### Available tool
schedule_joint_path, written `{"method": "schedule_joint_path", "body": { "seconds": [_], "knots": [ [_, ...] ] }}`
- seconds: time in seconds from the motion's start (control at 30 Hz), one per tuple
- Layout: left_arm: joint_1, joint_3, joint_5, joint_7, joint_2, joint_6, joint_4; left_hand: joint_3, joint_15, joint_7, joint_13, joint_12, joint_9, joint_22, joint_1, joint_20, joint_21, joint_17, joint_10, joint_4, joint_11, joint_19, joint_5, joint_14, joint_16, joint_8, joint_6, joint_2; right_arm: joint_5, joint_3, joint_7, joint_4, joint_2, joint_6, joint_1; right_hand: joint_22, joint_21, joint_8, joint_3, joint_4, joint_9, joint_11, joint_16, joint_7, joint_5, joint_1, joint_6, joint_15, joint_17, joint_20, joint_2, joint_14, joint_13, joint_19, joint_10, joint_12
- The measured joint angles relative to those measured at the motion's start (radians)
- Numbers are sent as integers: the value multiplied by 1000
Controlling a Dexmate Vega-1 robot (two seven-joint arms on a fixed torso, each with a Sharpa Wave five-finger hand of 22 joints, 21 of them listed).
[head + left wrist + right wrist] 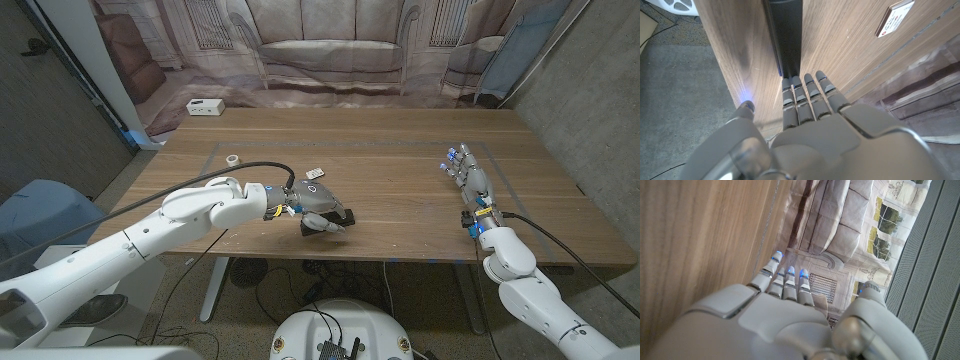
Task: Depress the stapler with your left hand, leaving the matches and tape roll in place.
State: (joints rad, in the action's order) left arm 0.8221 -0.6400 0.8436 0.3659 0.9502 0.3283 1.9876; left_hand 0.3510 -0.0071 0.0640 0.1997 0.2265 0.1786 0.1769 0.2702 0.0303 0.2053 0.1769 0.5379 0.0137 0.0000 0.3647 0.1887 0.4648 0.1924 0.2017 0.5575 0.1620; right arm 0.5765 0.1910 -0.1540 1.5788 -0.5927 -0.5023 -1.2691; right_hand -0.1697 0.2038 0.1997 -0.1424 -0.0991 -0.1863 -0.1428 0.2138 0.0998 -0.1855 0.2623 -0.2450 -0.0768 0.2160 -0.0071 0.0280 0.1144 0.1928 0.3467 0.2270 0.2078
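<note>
Left hand on stapler, near table's front edge.

Table (400, 170) carries all items. Left hand (312, 211) lies over the black stapler (788, 35), fingers (805, 97) straight, together, on its top; whether it is pressed down is unclear. Right hand (470, 182) stands apart at the right, fingers extended, holding nothing. Matches (314, 173) just behind the stapler; tape (232, 159) farther left.
</note>
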Motion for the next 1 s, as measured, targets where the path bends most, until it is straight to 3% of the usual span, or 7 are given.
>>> {"method": "schedule_joint_path", "body": {
  "seconds": [1.0],
  "knots": [
    [-12,-25,-2,12,-7,-15,-15,22,0,-9,0,-4,2,3,5,-5,0,0,13,-8,-2,5,-4,11,0,-2,9,-5,-6,-7,-11,7,-1,4,-6,0,0,0,0,0,0,-6,0,6,0,5,-5,-2,0,0,5,13,0,11,5,0]
  ]
}}
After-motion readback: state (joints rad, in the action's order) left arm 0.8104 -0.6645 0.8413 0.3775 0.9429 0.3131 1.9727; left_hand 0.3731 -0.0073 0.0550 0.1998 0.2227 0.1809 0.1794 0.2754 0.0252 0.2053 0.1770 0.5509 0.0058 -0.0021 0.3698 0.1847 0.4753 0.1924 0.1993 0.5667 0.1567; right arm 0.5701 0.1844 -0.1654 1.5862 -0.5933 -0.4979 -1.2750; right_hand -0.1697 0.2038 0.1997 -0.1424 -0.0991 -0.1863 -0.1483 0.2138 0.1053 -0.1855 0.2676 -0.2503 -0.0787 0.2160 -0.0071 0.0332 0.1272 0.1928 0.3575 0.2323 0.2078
